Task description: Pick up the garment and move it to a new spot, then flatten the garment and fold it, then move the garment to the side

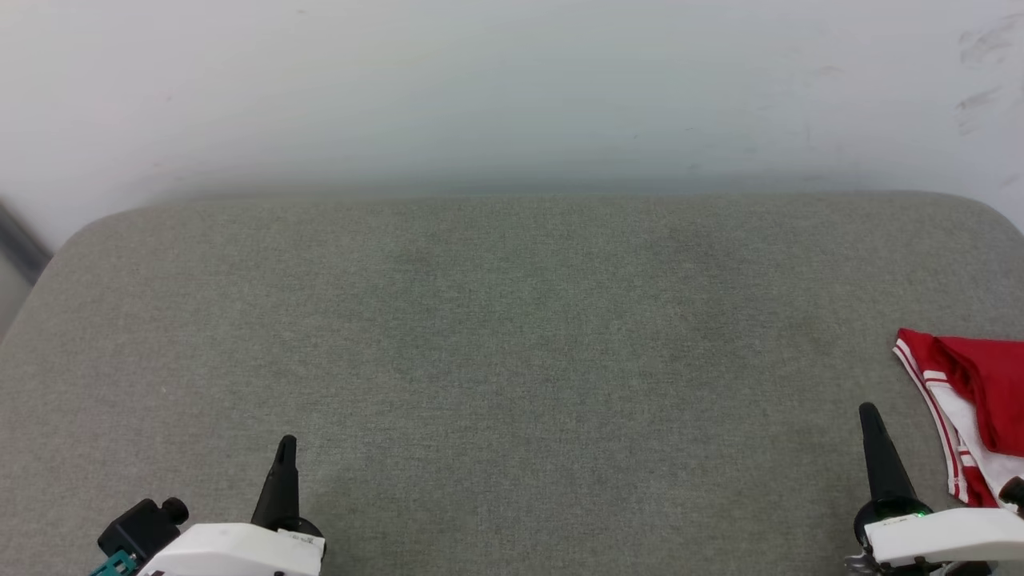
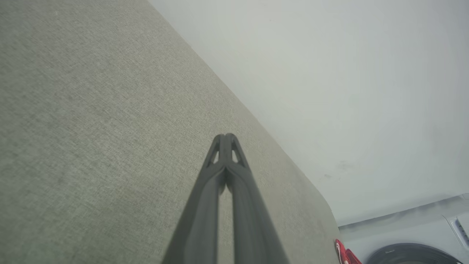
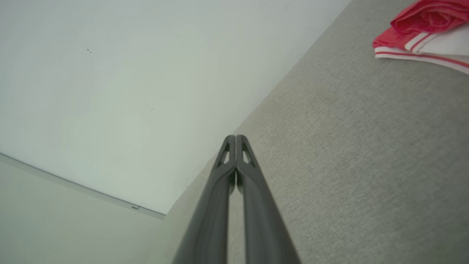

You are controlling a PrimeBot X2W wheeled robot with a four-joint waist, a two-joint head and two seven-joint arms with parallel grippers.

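The garment (image 1: 990, 376) is lying folded at the right edge of the grey fabric-covered table (image 1: 512, 320), just beside the right gripper (image 1: 867, 412) and apart from it. That gripper and the left gripper (image 1: 287, 442) are pointing toward the wall, fingers pressed together, holding nothing.

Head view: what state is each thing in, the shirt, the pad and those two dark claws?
Shirt: folded, lying at the pad's right edge, not held.
Left jaws: shut, empty.
Right jaws: shut, empty, beside the shirt, not touching it.
Grey pad: flat, smooth.
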